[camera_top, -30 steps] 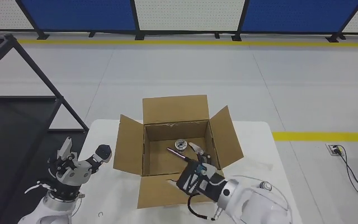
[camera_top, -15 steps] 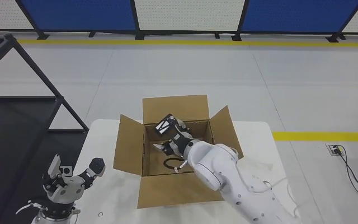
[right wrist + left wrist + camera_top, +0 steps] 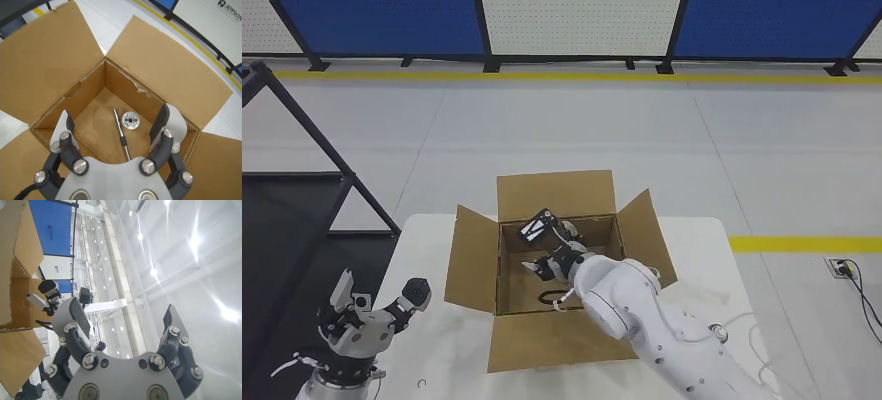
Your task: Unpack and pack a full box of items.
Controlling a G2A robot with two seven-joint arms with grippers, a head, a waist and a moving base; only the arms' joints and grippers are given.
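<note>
At the lower left of the top view, the left gripper [image 3: 354,318] sits off the near left corner of the white table [image 3: 437,350], well apart from the work. Its wrist view shows the left gripper [image 3: 122,313] turned up toward the ceiling, its fingers spread wide with nothing between them.

Farther in, at the middle of the top view, the brown cardboard box [image 3: 555,195] stands on the table with all four flaps folded outward. The right gripper [image 3: 545,266] hovers above the box mouth, toward the box's left-hand half in the frame. In the right wrist view the right gripper [image 3: 115,115] is also spread wide and holds nothing; it hangs above the box floor without touching it.

On that floor lie a thin metal rod with a dark sleeve near its middle [image 3: 121,132] and, just beside it, a round silver disc with holes in its face [image 3: 130,120]. Both rest near the middle of the box [image 3: 160,62].

As a judgement, the task is in its unpacking part and well along: only these two small pieces show in the box. Both are still to be lifted out. After that the whole repacking remains.
</note>
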